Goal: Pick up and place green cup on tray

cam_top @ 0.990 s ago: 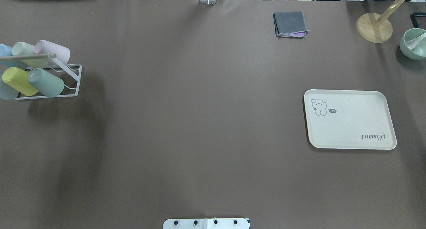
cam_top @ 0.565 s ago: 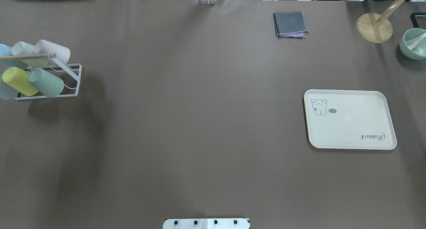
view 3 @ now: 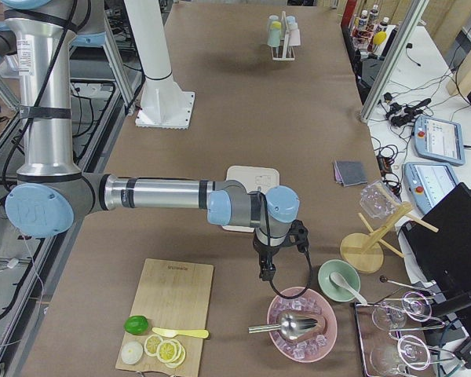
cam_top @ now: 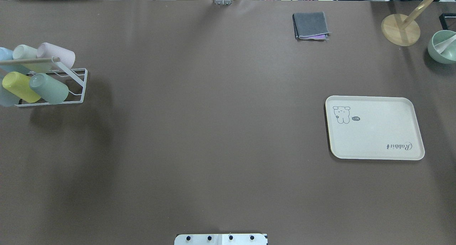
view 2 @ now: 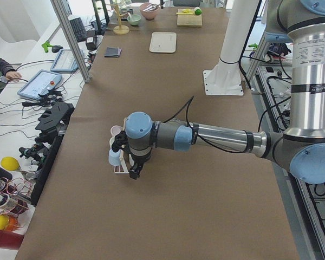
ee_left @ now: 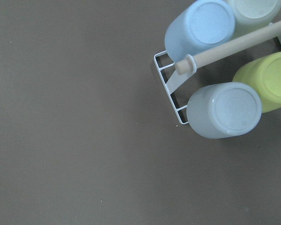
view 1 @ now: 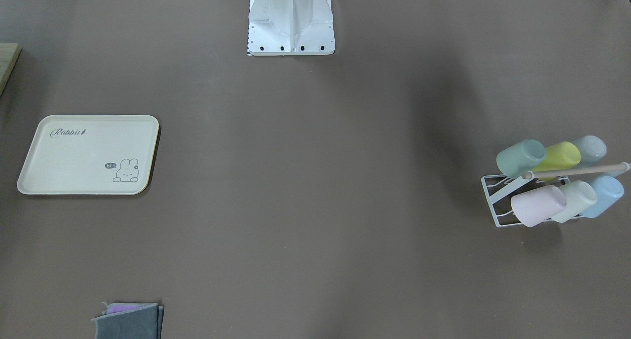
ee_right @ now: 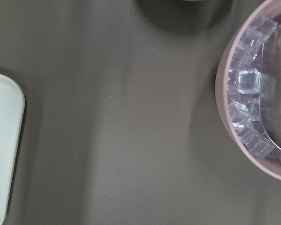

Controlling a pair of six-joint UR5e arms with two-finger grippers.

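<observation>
**Green cup on the rack, both grippers away from it**

We see the green cup (cam_top: 50,89) lying tilted on the white rack (ee_left: 174,80), at the table's 9 o'clock edge in the overhead view. The yellow cup (cam_top: 19,86) is just beside it at its 9 o'clock. The tray (cam_top: 374,134) lies flat at 3 o'clock, well apart. In the left side view the left gripper (view 2: 134,172) hangs over the rack's near end, its wrist hiding the green cup. The right gripper (view 3: 265,271) hangs at the tray's 6 o'clock, near a pink bowl (view 3: 330,339) of ice. We cannot tell how far either gripper is parted, but neither holds anything
</observation>
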